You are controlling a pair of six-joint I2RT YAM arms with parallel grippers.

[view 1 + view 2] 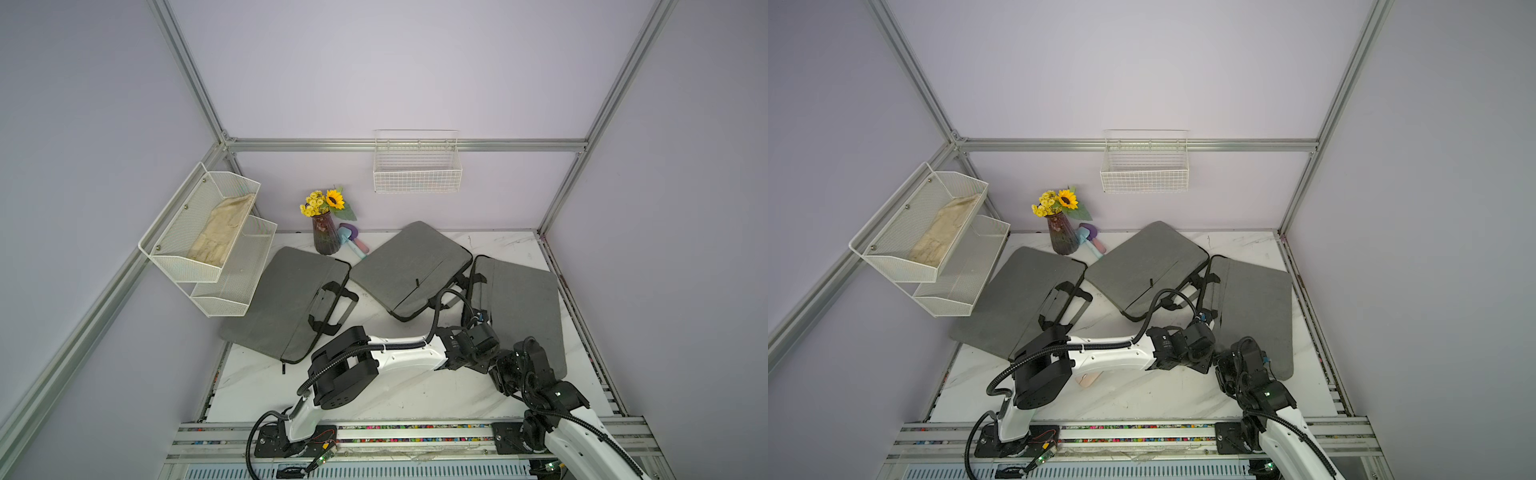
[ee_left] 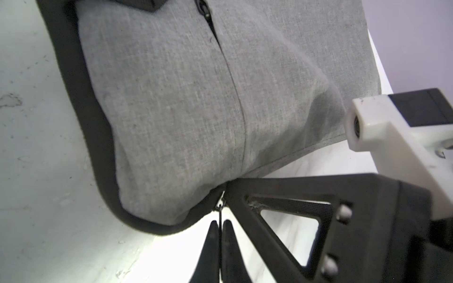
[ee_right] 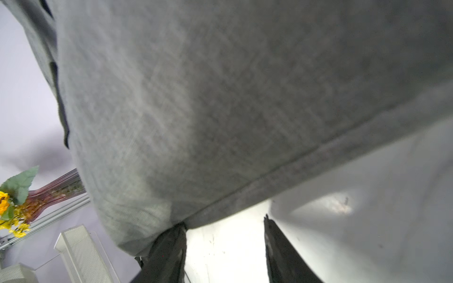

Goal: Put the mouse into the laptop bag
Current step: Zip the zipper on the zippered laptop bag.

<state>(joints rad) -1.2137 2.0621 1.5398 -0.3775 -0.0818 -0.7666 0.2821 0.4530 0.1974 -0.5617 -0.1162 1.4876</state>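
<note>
Three grey laptop bags (image 2: 171, 110), black-edged

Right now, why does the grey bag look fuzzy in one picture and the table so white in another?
Right wrist view: the laptop bag is close to the lens, its weave smeared and soft, a dark shadow on the table beside it. Left wrist view: weave sharp, but the table by the left gripper glares plain white. Both top views: soft, even light.
</note>
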